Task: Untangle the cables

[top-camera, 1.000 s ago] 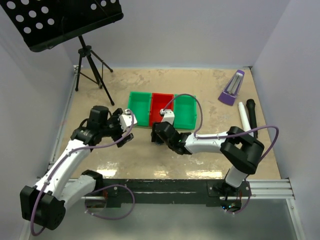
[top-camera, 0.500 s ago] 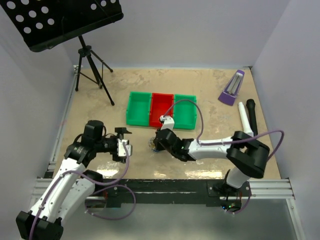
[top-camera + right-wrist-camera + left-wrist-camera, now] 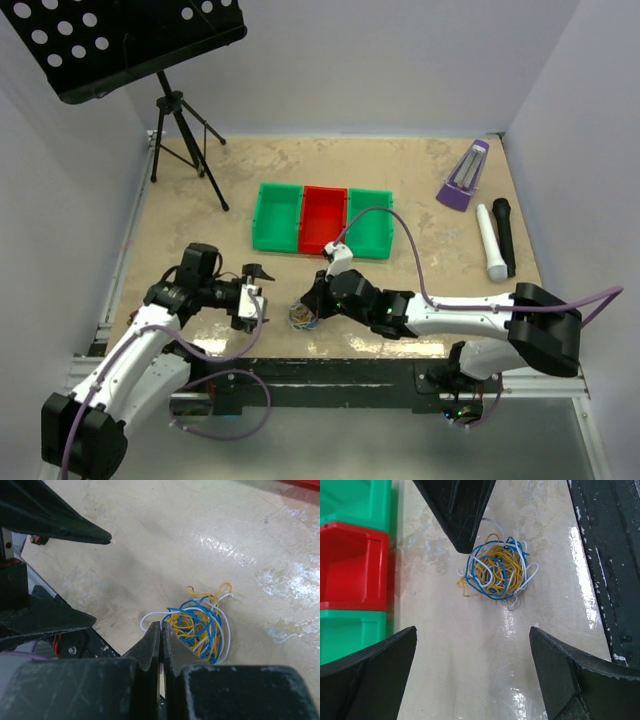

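Your right arm has pulled back from the bins toward the near edge, and the tangled ball of thin white, yellow-orange and blue cables point(image 3: 496, 570) now lies closer to you on the shiny beige marbled table point(image 3: 420, 170), just short of the black front rail point(image 3: 330, 372). The right gripper point(image 3: 161, 626) has clenched tight, its tips at the ball's edge beside a white loop; you cannot tell whether a strand is pinched. Your left gripper point(image 3: 472, 630) has swung round to face the ball, near but apart, fingers spread wide and holding nothing. The green, red and green plastic bins point(image 3: 275, 215) sit in a row farther back.
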Controlling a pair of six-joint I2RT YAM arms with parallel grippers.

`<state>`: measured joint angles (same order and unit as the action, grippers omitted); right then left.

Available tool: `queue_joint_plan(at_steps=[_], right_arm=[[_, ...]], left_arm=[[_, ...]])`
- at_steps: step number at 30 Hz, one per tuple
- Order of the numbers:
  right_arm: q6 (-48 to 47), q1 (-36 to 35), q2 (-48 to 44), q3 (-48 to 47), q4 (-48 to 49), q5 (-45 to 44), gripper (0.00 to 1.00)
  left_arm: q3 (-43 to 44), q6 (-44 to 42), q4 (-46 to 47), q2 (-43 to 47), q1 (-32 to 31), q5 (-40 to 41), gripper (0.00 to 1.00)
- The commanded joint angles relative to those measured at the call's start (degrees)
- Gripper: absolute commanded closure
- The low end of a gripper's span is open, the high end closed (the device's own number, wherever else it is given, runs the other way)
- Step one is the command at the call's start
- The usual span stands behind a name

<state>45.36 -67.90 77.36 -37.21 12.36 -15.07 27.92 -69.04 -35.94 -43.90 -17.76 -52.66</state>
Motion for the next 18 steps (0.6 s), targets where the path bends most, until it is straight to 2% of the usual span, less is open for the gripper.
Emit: queue_joint_plan(at_steps=[1,6,9,13,15,18], right_arm=[[-1.50,-0.13,-1.16,0.65,1.87,0.83,1.00],[-3.61,-0.22,-0.28,-1.11,5.82,2.76,1.00],[-4.93,-0.48,-0.19,-1.55,8.90,4.69,1.00],[-5.90,-1.09,-1.25,-2.34,10.93,5.67,1.00],[-5.99,-1.18,-1.69,-2.69,11.11,5.40,1.00],[-6.60,-1.27,-1.78,-3.13,11.46,5.14,1.00]], left_arm=[[5.03,6.19,2.11,-5.13,-0.52,-4.47,0.00],[8.37,11.45,4.29,-9.00,-1.58,-6.39,0.01],[11.27,15.33,4.84,-12.60,-2.19,-8.94,0.10],[12.95,11.73,1.23,-15.87,-4.12,-10.09,0.23],[13.38,9.11,-1.22,-15.95,-4.91,-10.44,0.24],[14.26,5.50,-4.39,-16.65,-5.97,-10.53,0.19]])
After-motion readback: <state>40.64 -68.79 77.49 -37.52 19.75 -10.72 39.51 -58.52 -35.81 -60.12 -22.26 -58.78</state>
